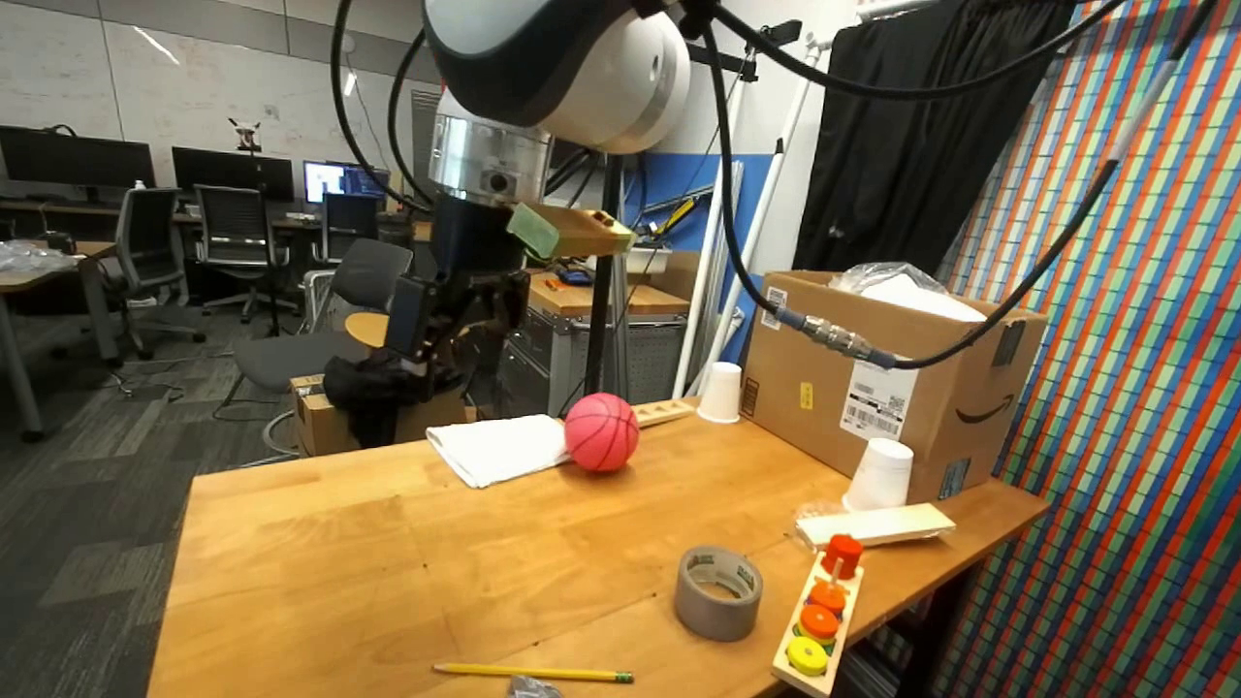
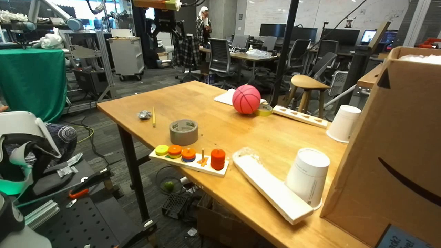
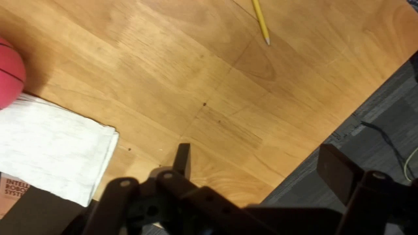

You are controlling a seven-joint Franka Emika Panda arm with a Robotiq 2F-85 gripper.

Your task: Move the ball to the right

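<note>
The claw (image 3: 254, 160) is released, its jaws spread wide apart, at the edge of the wooden surface (image 1: 339, 543) in the wrist view. In both exterior views, the pinkish-red ball (image 1: 601, 432) rests at one edge of a folded white cloth (image 1: 499, 448), well apart from the grey roll of tape (image 2: 183, 133) and the stacking toy (image 2: 188, 155)

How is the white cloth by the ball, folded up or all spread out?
Folded up. In the wrist view, the cloth shows layers lying on top of each other along its edges.
</note>
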